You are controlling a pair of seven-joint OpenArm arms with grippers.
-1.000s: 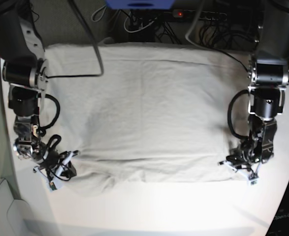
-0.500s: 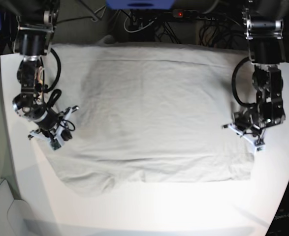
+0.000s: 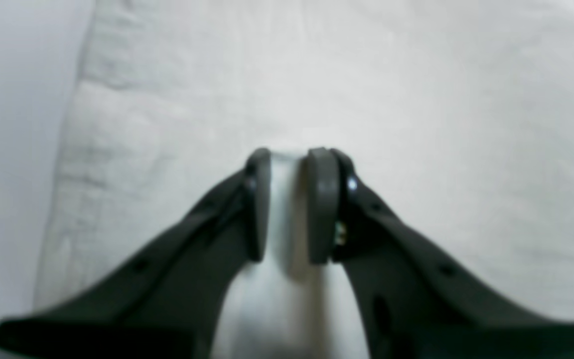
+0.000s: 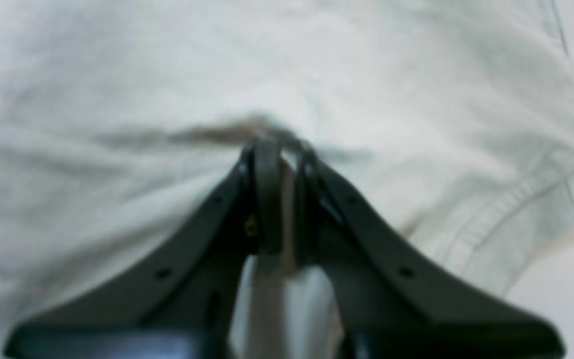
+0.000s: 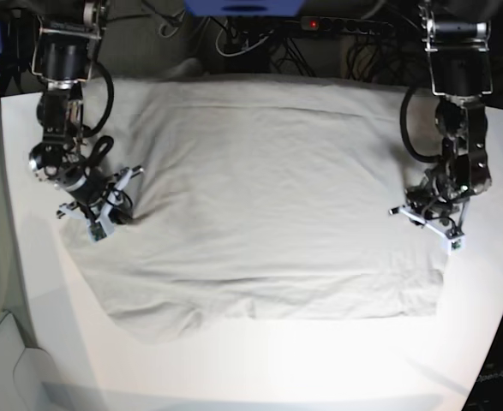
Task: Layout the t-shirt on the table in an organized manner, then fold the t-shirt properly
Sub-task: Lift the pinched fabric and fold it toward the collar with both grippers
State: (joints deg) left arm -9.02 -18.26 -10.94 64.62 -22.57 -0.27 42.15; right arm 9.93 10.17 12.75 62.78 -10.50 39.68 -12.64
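light grey-beige cotton t-shirt point(image 5: 260, 197) spread wide across the glossy white counter point(image 5: 260, 360), pinched at both side edges.

its long axis runs left to right across the base view, its folded bulk between the arms. the left gripper point(image 5: 428, 215) at the frame's right has its jaws nearly together on a thin fold of cloth; the right gripper point(image 5: 105, 210) at the frame's left is clamped tight on a puckered ridge. each arm sits equally near its own edge, so the next pull likely needs both.

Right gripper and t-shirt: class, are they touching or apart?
Touching. In the right wrist view the right gripper has its jaws nearly closed on a pinched ridge of the t-shirt, with creases running out from the tips.
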